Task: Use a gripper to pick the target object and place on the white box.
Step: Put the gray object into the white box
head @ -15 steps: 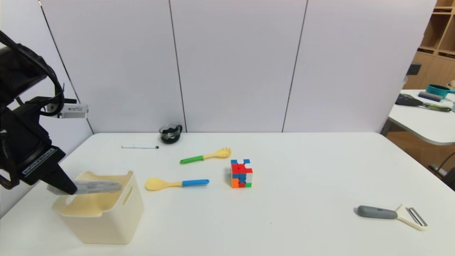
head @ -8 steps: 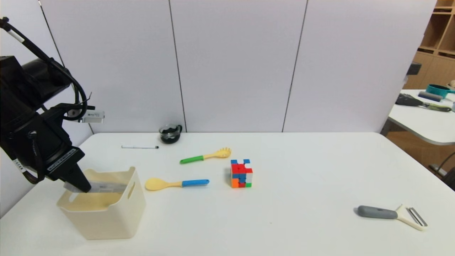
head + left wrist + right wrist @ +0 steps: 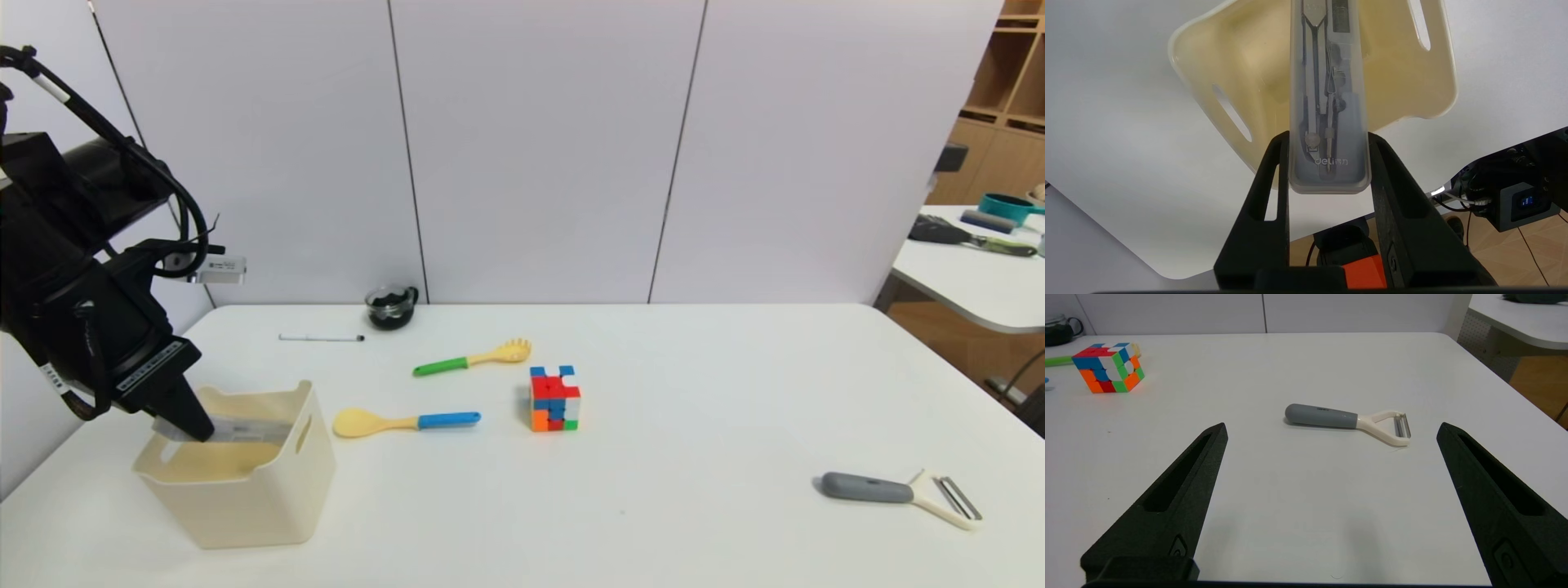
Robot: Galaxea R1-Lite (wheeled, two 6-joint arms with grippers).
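a white table stands before pale grey wall panels, with wooden shelving and a second table far to the right. at the far left, the left gripper (image 3: pixel 184 420), a black two-fingered claw on a cabled arm, slants down over the cream-white plastic square box (image 3: pixel 245 498) with slot handles. its fingers are closed on one end of the target, a flat translucent grey case (image 3: pixel 1329 102) with a drawing compass inside. the case's long axis runs straight out from the fingertips across the box's open top, and its free end lies near the far wall, so letting go looks like the only move left. further right lie a yellow spoon with a blue handle (image 3: pixel 406 422), a colourful puzzle cube (image 3: pixel 554 398) and a grey-handled peeler (image 3: pixel 898 492). the right gripper (image 3: pixel 1331 498) hovers low above the table near the peeler, fingers spread wide and holding nothing.
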